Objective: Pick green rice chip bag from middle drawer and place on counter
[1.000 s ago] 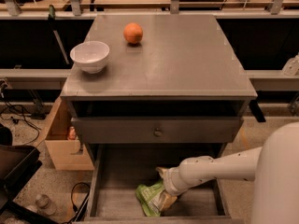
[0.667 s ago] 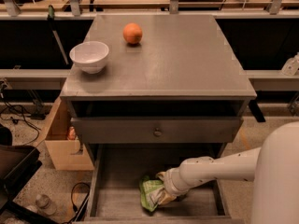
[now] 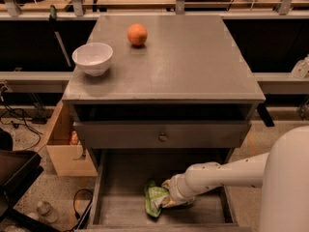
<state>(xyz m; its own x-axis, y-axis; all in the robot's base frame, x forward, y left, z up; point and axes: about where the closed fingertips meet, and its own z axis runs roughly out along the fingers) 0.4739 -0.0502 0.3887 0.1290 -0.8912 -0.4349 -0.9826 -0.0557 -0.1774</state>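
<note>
The green rice chip bag (image 3: 155, 198) lies crumpled on the flat bottom of the open middle drawer (image 3: 125, 208), near its front. My white arm reaches in from the right, and the gripper (image 3: 166, 197) is down on the bag's right side, in contact with it. The bag looks bunched up against the gripper. The counter (image 3: 183, 57) is the grey tabletop above the drawer.
A white bowl (image 3: 92, 58) stands at the counter's left edge and an orange (image 3: 137, 34) sits behind it. A closed drawer front with a round knob (image 3: 163, 137) is above the open drawer. A cardboard box (image 3: 65, 144) stands on the floor at the left.
The bag has been squeezed and bunched up more tightly against the gripper. The arm has shifted slightly with it.
</note>
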